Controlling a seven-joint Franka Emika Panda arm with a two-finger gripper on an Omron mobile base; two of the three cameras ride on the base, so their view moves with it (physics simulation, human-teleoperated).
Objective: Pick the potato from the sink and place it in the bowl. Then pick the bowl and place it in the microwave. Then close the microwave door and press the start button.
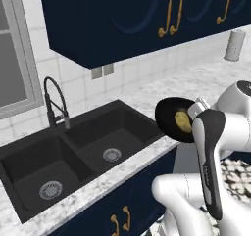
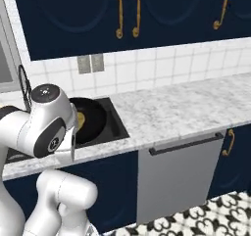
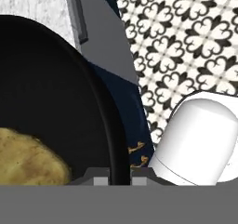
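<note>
- two dark fingertips (image 3: 100, 174) are seen at the bottom of the hand view, closed narrowly on the rim of the glossy black bowl (image 3: 51, 93), one on each side of the rim.
- gripper (image 3: 113, 176) is thus clamped on the bowl's edge; in the left base view the gripper (image 1: 196, 111) is met at the bowl's right side.
- potato (image 3: 28, 158), a yellowish-tan lump, is seen lying inside the bowl, low in the hand view and close to the gripped rim.
- in the left base view the bowl (image 1: 171, 117) is held up and tilted towards the camera, above the counter edge just right of the sink (image 1: 73, 154), with the potato (image 1: 183, 122) resting in it.
- in the right base view the bowl (image 2: 93, 120) is partly hidden by the arm's white joint, and the potato (image 2: 81, 120) is only a small yellow patch; its exact seat there is probably against the lower wall.
- both black basins of the sink are shown with round metal drains (image 1: 112, 154), and the arched spring faucet (image 1: 55, 103) stands behind them.
- a marble counter (image 2: 186, 107) is seen running right of the sink, with a grey dishwasher front (image 2: 179, 174) under it.
- navy wall cabinets with brass handles (image 1: 170, 11) hang above, and a patterned tile floor (image 3: 190, 37) is seen below the bowl in the hand view.
</note>
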